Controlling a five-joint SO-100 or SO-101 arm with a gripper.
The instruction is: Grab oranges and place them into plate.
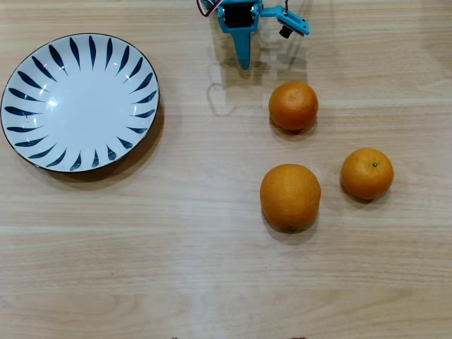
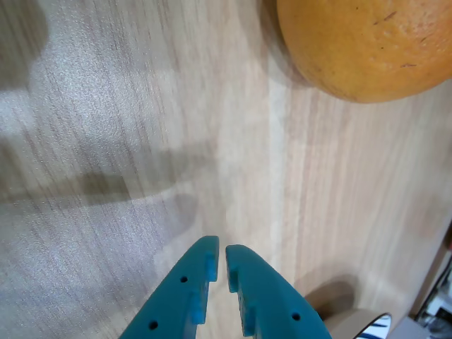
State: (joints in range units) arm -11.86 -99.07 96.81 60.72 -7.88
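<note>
We see a pale wooden table (image 1: pixel 212 282) filling both views, its grain running left to right in the overhead view. The largest thing on it is the round white plate (image 1: pixel 79 102) with dark blue leaf-like strokes round its rim; it sits at the upper left of the overhead view, bare inside, well apart from all the fruit. In the wrist view only a sliver of its rim (image 2: pixel 378 326) shows at the bottom right corner.

Next comes the large orange (image 1: pixel 290 196), right of centre in the overhead view. Two smaller oranges lie near it: one (image 1: pixel 293 106) above it, and one (image 1: pixel 367 173) to its right with a dark stem dot on top. The three sit in a loose triangle, none touching another, all resting on the bare table.

In the wrist view we see one orange (image 2: pixel 360 46) at the top right, cut off by the edge; we cannot tell for sure which one it is.

Last is the blue pincer (image 1: pixel 244 62), entering at the top centre of the overhead view and pointing down the picture, up and to the left of the upper small orange and apart from it. In the wrist view its two blue fingers (image 2: pixel 217 263) stand nearly together with only a thin slit between the tips, and nothing is held between them.
</note>
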